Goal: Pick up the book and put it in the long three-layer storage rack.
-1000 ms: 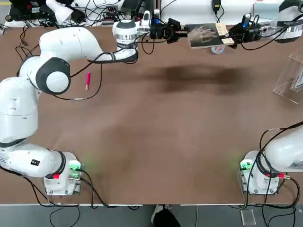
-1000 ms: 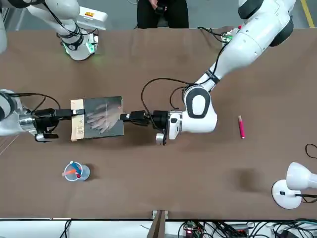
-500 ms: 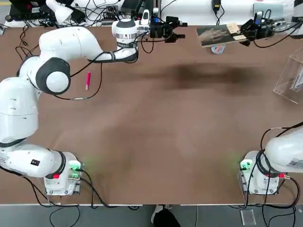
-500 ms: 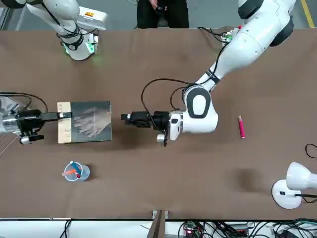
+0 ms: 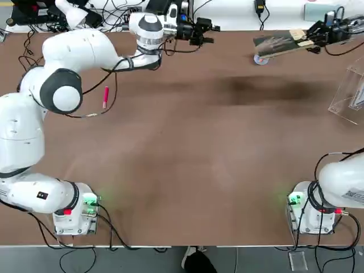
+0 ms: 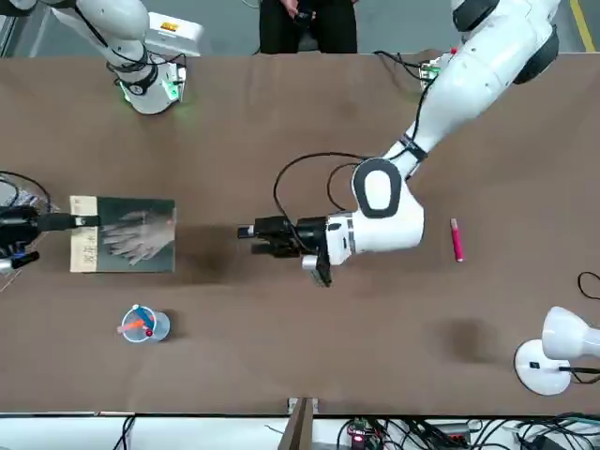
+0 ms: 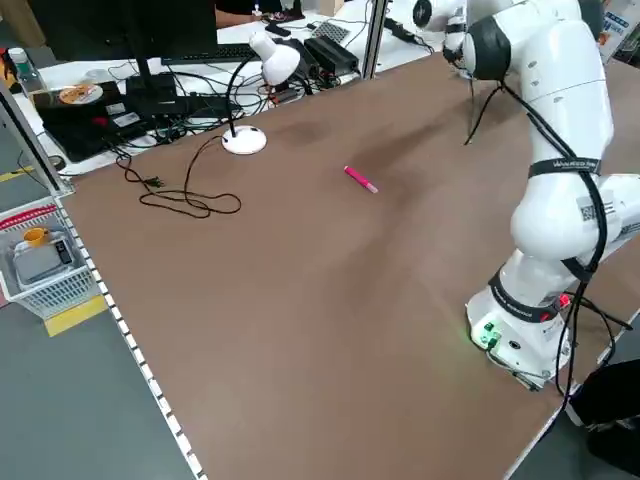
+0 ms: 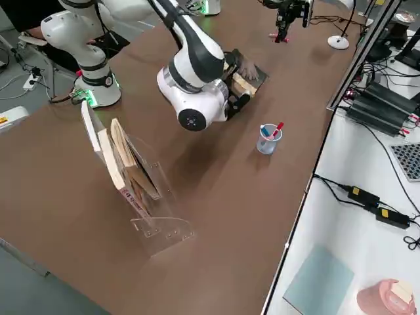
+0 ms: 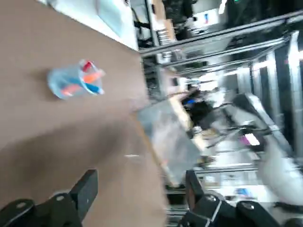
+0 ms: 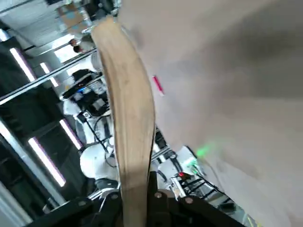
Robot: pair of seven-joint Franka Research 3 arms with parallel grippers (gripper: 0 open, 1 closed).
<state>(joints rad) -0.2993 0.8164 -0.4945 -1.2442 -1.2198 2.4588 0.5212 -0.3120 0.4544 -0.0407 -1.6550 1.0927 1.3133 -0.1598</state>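
Small thin book with dark grey photo cover and tan edge strip: held off the table, pinched at the tan edge by the right gripper, fingers pressed tight on it, above the far side of the brown table near the small clear pen cup. Left gripper: spread, empty, well apart from the book. Clear acrylic three-tier rack: at the table's right edge, already holding other books. Best carried with a firm pinch, tilted to match the slanted tiers, lined up over a free slot, lowered edge-first clear of the walls.
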